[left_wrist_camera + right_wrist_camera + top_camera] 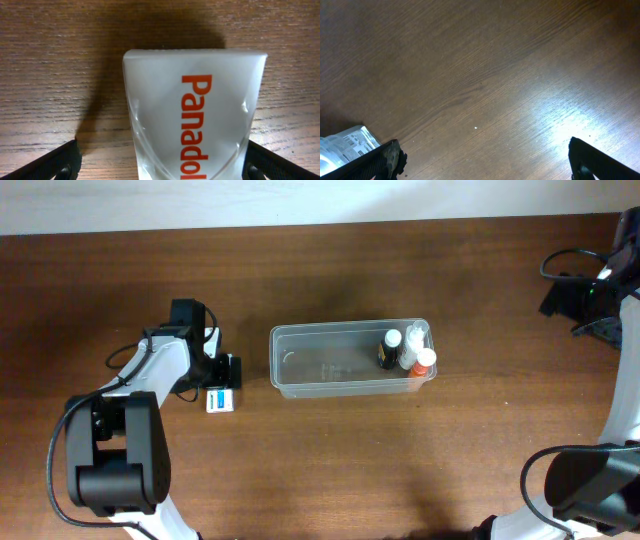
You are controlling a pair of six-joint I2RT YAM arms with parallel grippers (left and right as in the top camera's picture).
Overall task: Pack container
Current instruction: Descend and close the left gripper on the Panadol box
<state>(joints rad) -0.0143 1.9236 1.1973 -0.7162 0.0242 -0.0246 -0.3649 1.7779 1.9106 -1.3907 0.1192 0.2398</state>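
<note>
1. The container (320,368), a clear tub, lies at the middle of the tabletop (400,470), long side running left to right, open side up.
2. Three small bottles stand bunched at its right end: a dark bottle (388,352) with a white cap, a white bottle (413,340) at the far corner, and a white-capped orange bottle (425,363) at the near corner. The rest of the tub holds nothing.
3. A box (220,400) lies flat on the tabletop near the tub's left end, apart from it. The left wrist view shows it white, with "Panadol" in orange letters.
4. The left arm (160,365) reaches over this box. The left jaws stand wide apart and straddle it without gripping. One side shows a clear gap of wood, and the other finger sits just beside the box edge.
5. The right arm (610,280) is at the far right edge of the tabletop, well apart from the tub. The right jaws are spread wide over bare wood and hold nothing.
6. The clear tub's right end shows at the lower left corner of the right wrist view, mostly cut off.
</note>
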